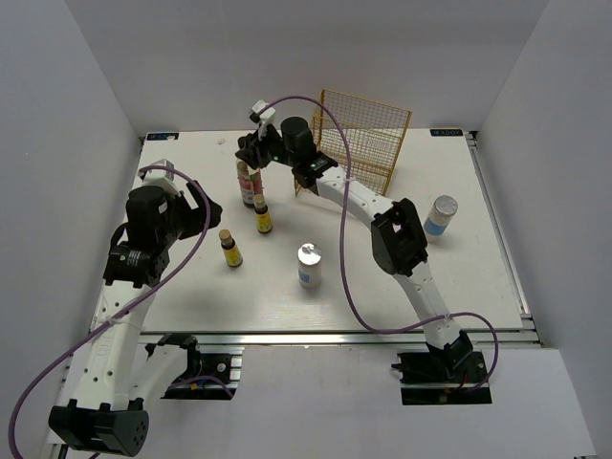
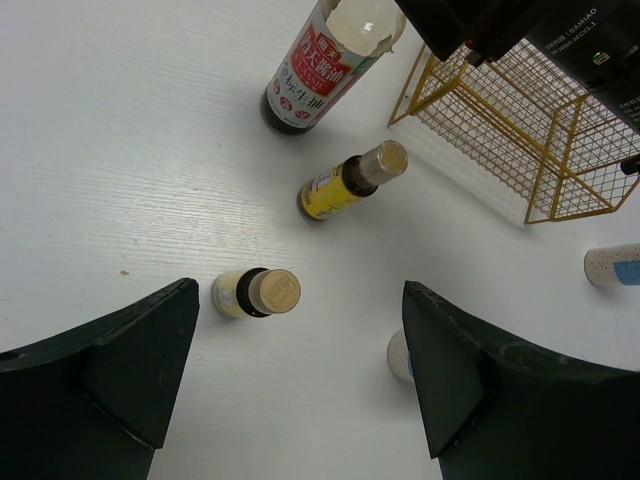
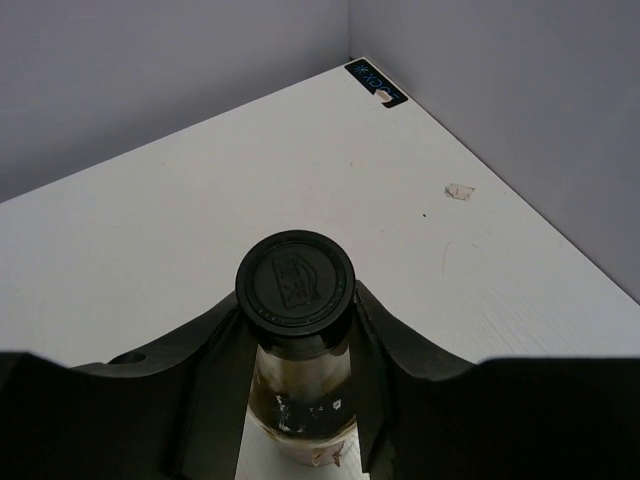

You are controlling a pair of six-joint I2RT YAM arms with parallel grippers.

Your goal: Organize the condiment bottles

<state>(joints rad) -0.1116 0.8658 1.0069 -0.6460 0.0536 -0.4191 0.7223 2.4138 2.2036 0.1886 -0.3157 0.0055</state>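
The tall clear bottle (image 1: 247,182) with a black cap (image 3: 295,282) and a red-white label (image 2: 320,70) stands upright at the back left of the table. My right gripper (image 1: 254,153) (image 3: 297,345) is shut on its neck, just below the cap. Two tiny amber bottles (image 1: 262,215) (image 1: 230,249) stand just in front of it and also show in the left wrist view (image 2: 345,180) (image 2: 255,293). One white cylinder (image 1: 309,266) stands mid-table, half hidden behind a finger in the left wrist view (image 2: 398,355). The other white cylinder (image 1: 440,218) (image 2: 612,265) is at the right. My left gripper (image 1: 196,203) (image 2: 300,345) is open and empty, above and left of the amber bottles.
The gold wire rack (image 1: 361,139) (image 2: 520,130) stands at the back centre, just right of the tall bottle. The right arm reaches diagonally across the table over the space between the rack and the mid-table cylinder. Grey walls close in the back and sides.
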